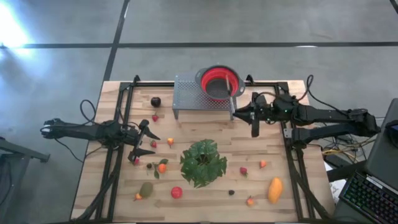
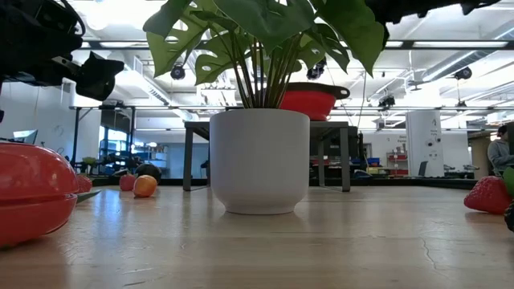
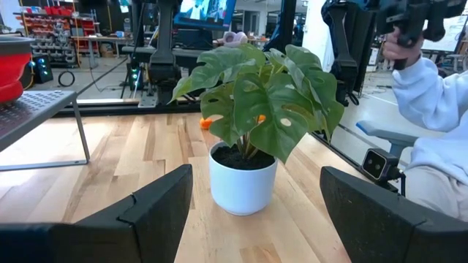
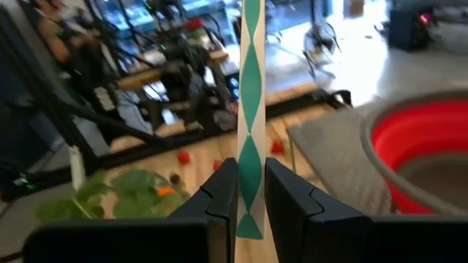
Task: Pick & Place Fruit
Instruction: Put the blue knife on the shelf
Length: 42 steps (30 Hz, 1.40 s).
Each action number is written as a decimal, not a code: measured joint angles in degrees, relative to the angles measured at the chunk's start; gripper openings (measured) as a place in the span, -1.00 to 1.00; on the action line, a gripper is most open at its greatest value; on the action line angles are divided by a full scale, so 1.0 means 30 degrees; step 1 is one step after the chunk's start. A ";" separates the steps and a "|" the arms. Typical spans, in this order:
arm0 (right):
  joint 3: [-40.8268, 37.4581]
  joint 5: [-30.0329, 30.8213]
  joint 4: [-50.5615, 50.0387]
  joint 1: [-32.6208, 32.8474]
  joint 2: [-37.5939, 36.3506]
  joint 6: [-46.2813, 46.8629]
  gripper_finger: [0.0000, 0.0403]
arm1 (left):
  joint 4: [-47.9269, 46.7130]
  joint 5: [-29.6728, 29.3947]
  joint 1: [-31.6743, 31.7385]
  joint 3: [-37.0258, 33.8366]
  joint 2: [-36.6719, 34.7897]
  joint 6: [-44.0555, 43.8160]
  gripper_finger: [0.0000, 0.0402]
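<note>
- Fruit (image 1: 176, 192) lies scattered over the wooden table (image 1: 205, 124) around the potted monstera (image 1: 203, 163); we count none in the red colander (image 1: 219, 84) on its perforated metal stand (image 1: 189, 94)
- Right gripper (image 1: 255, 129) hangs just beside the stand; we see its fingers pinching a green-and-white striped strip (image 4: 251, 117)
- Left gripper (image 1: 148, 144) waits at the table's left side, fingers spread, holding nothing

Left tool (image 1: 144, 142) gapes; right tool (image 1: 254, 119) seemingly pinched.

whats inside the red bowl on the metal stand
From above, the red bowl on the perforated metal stand shows only a dark grey bottom; no fruit is visible in it. The right gripper hangs beside it, and the near rim hides part of the inside.
</note>
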 joint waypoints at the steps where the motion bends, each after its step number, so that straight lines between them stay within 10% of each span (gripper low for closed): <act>1: 0.0000 0.0569 -0.0283 0.0396 0.0001 0.0234 -0.78 | -0.0001 0.0003 -0.0004 0.0000 0.0004 0.0007 0.52; 14: -0.0007 0.5266 -0.3715 0.3968 0.0256 0.2976 -0.77 | 0.0182 -0.0162 0.0001 0.0000 0.0005 0.1034 0.52; 29: -0.0007 0.5369 -0.2603 0.4055 0.1646 0.3711 -0.77 | 0.9168 -0.0405 -0.0001 0.0000 -0.0025 -0.1244 0.52; 42: -0.0015 0.5235 0.0260 0.4055 0.3235 0.2351 -0.77 | 0.8663 -0.1370 0.0010 0.0007 0.0241 -0.0793 0.52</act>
